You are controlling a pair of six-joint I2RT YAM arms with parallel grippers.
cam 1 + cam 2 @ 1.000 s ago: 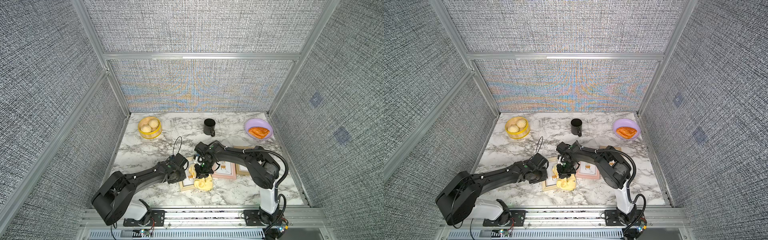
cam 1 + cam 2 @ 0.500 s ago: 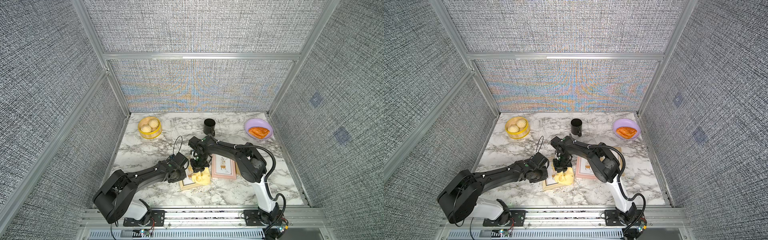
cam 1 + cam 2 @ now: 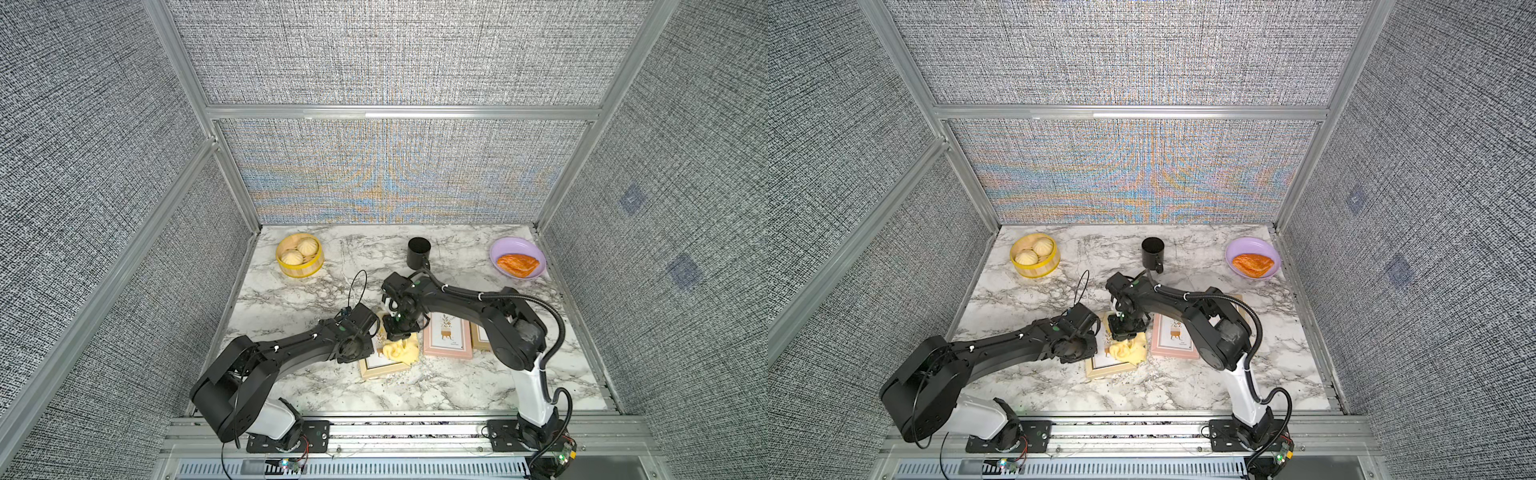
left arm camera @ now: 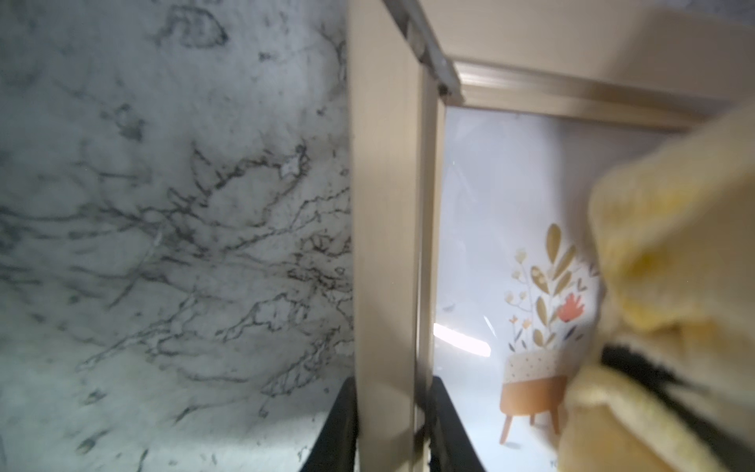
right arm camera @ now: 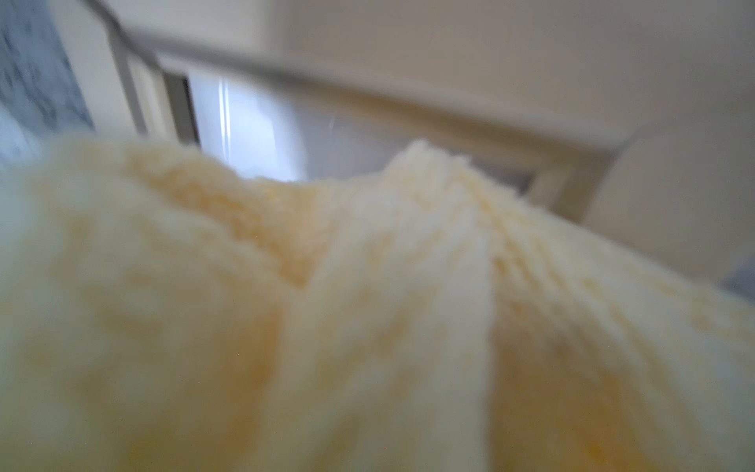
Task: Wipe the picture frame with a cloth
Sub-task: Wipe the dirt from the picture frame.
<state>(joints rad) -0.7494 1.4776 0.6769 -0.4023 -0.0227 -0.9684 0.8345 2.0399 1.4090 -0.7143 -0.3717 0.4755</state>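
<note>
Watching both top views: picture frame [image 3: 381, 369] lies near the bench's [image 3: 316, 299] front edge, cloth [image 3: 400, 351] bunched on its glass under the right gripper [image 3: 398, 336], clenched on it; tight wad may miss corners. Left wrist: left gripper [image 4: 392, 412] clamps the frame's side rail narrowly; hard stroke could twist it loose. Right wrist: blurred cloth fills it, snags go unseen

The cloth [image 5: 367, 327] fills the right wrist view as a blur, burying the tips of the right gripper [image 3: 397, 334]. In both top views cloth and arms cover much of the picture frame [image 3: 380, 369]; the right arm hides most of a tan frame [image 3: 480, 338].
</note>
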